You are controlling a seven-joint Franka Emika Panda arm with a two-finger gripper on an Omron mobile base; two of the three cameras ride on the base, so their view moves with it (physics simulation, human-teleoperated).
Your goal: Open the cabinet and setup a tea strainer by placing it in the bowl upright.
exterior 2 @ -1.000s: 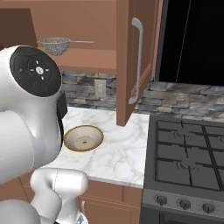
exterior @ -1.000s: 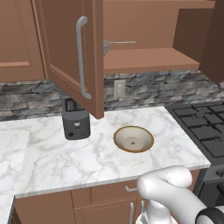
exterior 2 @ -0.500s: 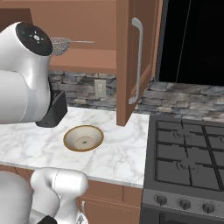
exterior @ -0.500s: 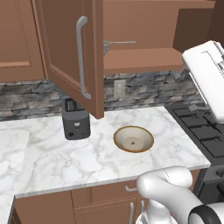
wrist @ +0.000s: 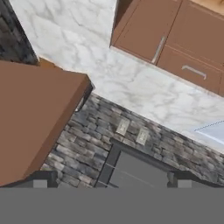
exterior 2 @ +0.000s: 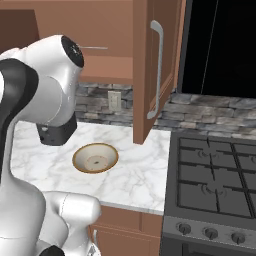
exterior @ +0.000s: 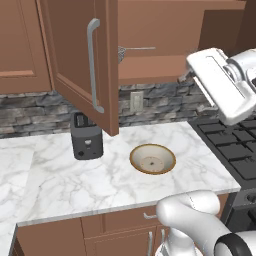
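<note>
Silver mesh marks the tea strainer (exterior: 121,52), which lies on the inner shelf of the cabinet (exterior: 160,30), its thin handle pointing along the shelf toward the stove side; in the right base view only that handle (exterior 2: 95,48) peeks past the arm. It sits above and behind the bowl, well apart from it, so it has yet to be fetched. The cabinet door (exterior: 82,60) above the toaster stands swung out over the desk, which leaves the shelf open to reach from the front; that part of the job looks done. Below the shelf, the bowl (exterior: 152,159) rests empty on the marble desk (exterior: 55,175), just beside the dark toaster (exterior: 87,140) and clear of the door's edge, a ready landing place for the strainer. The stove (exterior 2: 215,175) lies on the bowl's far side from the toaster. As for the hand (wrist: 112,181), its two dark fingertips stand spread wide at the edges of its own view, gripping nothing and touching nothing, facing the stone backsplash (wrist: 109,127) rather than the shelf, so it probably must turn toward the strainer next.
</note>
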